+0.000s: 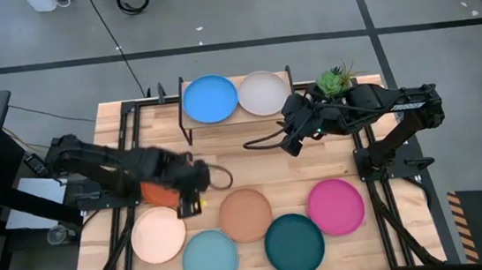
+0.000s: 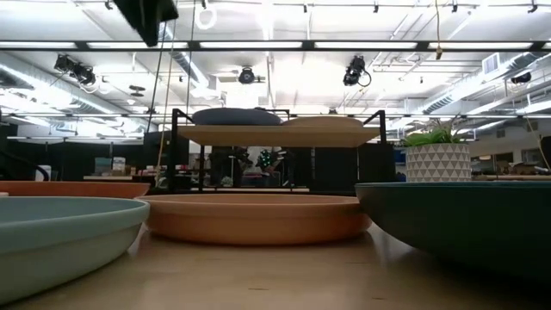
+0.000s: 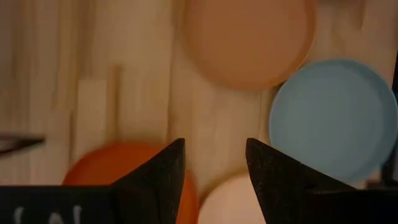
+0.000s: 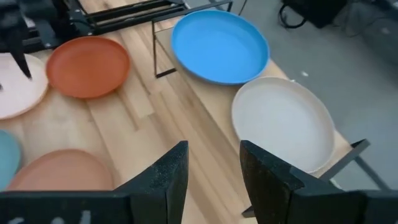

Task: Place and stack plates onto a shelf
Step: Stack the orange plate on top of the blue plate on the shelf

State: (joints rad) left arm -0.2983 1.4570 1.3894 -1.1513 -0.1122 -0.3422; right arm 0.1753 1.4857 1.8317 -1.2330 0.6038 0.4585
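Observation:
The shelf (image 1: 238, 109) stands at the table's far edge and carries the blue plate (image 1: 210, 98) and the grey-white plate (image 1: 263, 92) side by side. The orange-red plate (image 1: 156, 194) lies flat on the table, left of centre. My left gripper (image 1: 191, 189) is open and hovers over that plate's right rim (image 3: 124, 171), beside the pale peach plate (image 3: 230, 199). My right gripper (image 1: 293, 141) is open and empty, in the air just near of the shelf's right half (image 4: 283, 121). Peach (image 1: 158, 234), light teal (image 1: 209, 258), tan (image 1: 245, 214), dark teal (image 1: 294, 243) and magenta (image 1: 336, 206) plates lie along the near side.
A potted green plant (image 1: 333, 80) stands at the shelf's right end, close to my right arm. Black cables (image 1: 259, 142) loop from my grippers. Bare wood (image 1: 253, 165) lies between the shelf and the row of plates. The low view shows the tan plate (image 2: 254, 215) in front of the shelf (image 2: 267, 133).

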